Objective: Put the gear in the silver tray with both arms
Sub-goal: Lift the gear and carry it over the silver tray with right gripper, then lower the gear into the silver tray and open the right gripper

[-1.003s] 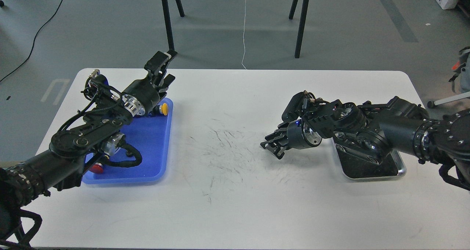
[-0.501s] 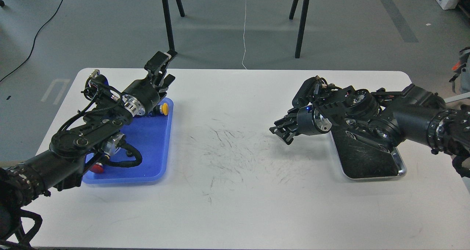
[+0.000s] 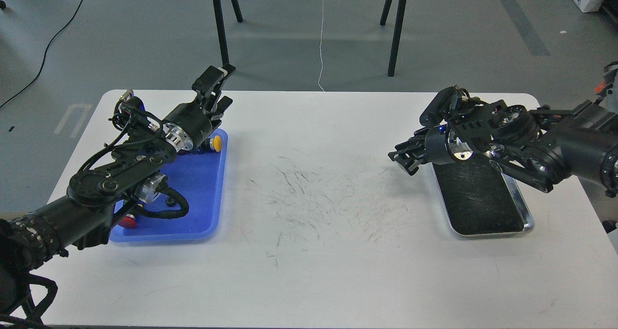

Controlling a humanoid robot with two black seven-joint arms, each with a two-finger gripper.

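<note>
The silver tray lies at the right of the white table, and its dark scratched bottom shows nothing in it. My right gripper hovers just off the tray's far left corner, pointing left, its fingers nearly closed, and I can't tell whether they hold anything. My left gripper is raised over the far edge of the blue tray, open and empty. I see no clear gear. A small dark part lies on the blue tray by my left arm, too small to tell what it is.
A yellow-capped part and a red-capped part lie on the blue tray. My left arm covers much of that tray. The table middle is scuffed. Black stand legs stand on the floor beyond the table.
My right arm has drawn back to the right and away from the table middle, uncovering most of the silver tray. My left gripper has barely moved.
</note>
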